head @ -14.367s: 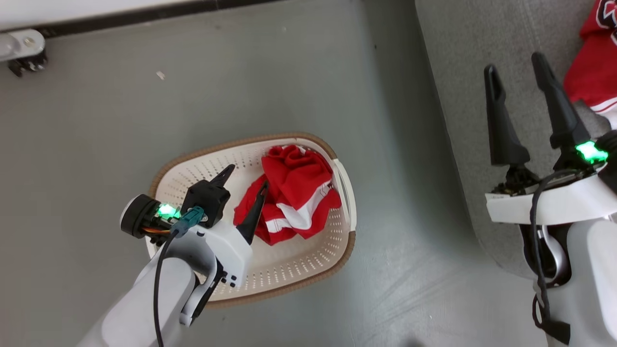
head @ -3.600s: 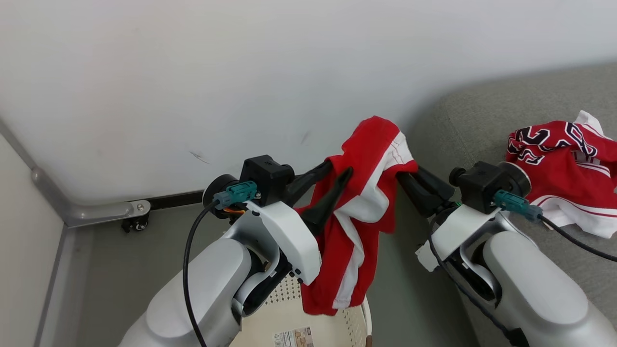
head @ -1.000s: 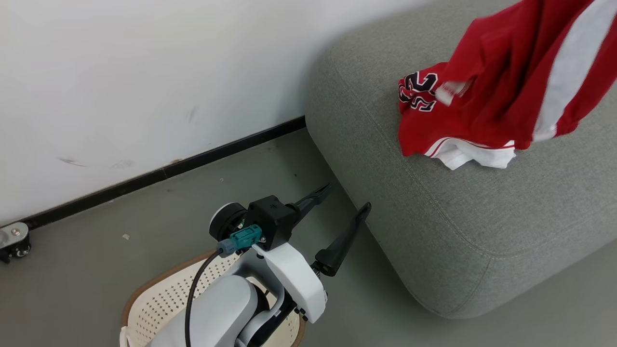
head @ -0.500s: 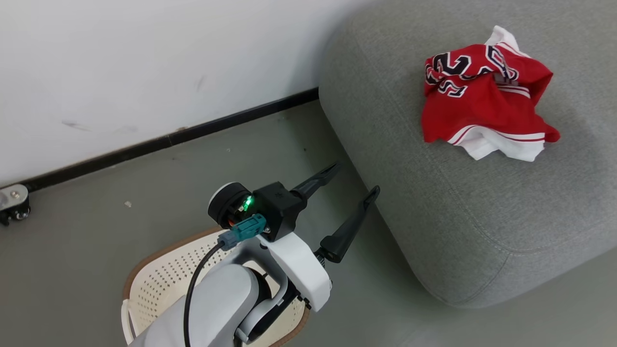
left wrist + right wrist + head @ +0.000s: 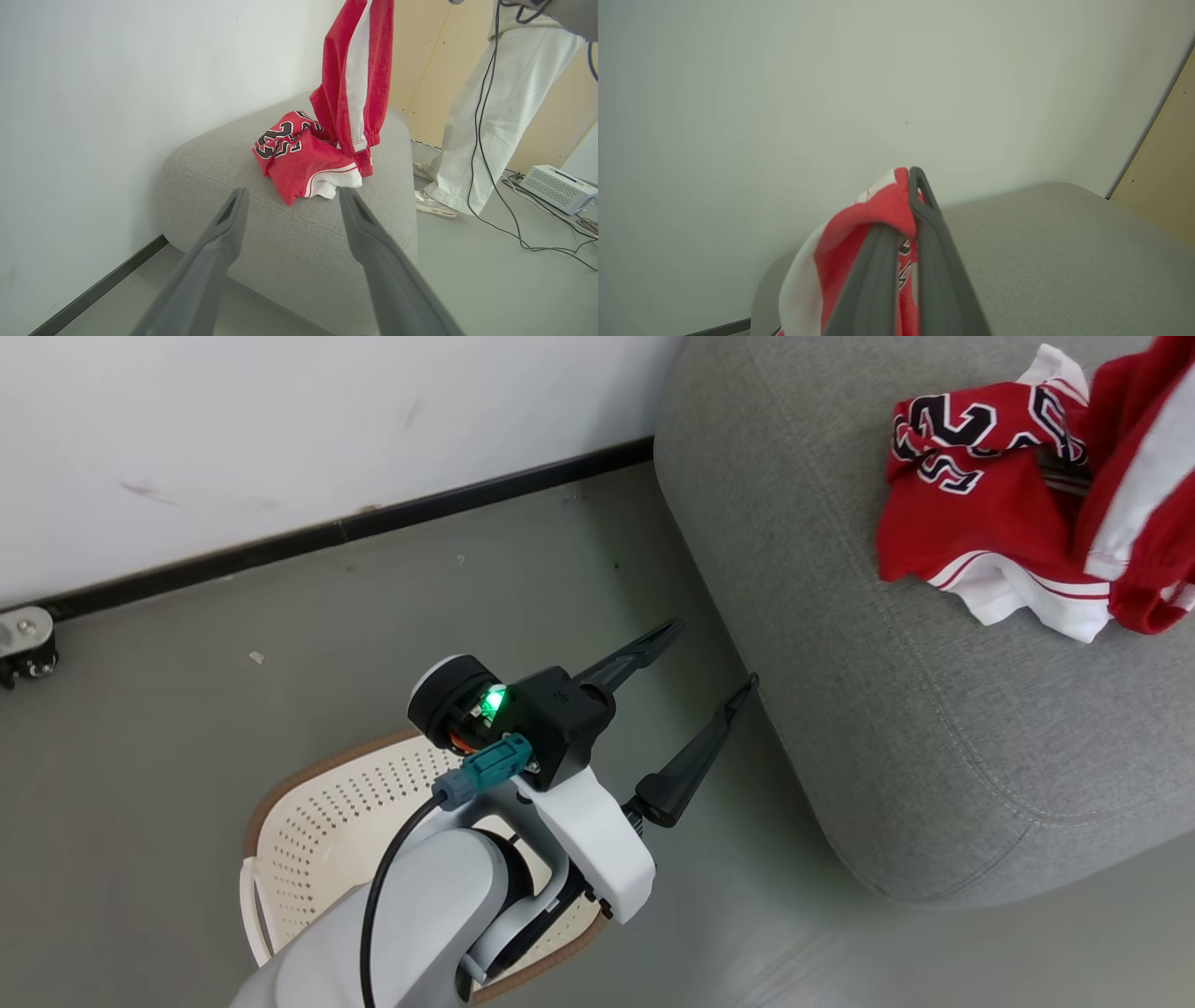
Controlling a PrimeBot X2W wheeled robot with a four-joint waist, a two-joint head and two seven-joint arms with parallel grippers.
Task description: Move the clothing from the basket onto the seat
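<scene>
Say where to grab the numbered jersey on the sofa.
Best bet: pinch the white-trimmed hem fold, bunched up loose at the jersey's near edge. Come down from above on the sofa's front side, jaws across the fold; the hanging striped garment crowds the far side.

Basket (image 5: 308,821) stands on the floor (image 5: 280,663) at lower left of the head view, seat (image 5: 840,644) at right; numbered garment (image 5: 971,495) lies on the seat, upper right, striped garment (image 5: 1144,476) hanging at its right side

Numbered garment (image 5: 971,513): red, white-trimmed, crumpled on seat (image 5: 840,644), a grey woven sofa.
Striped garment (image 5: 355,79): red, white stripe, hanging above it.
Basket (image 5: 317,821): cream, perforated, brown-rimmed, upright on floor.
</scene>
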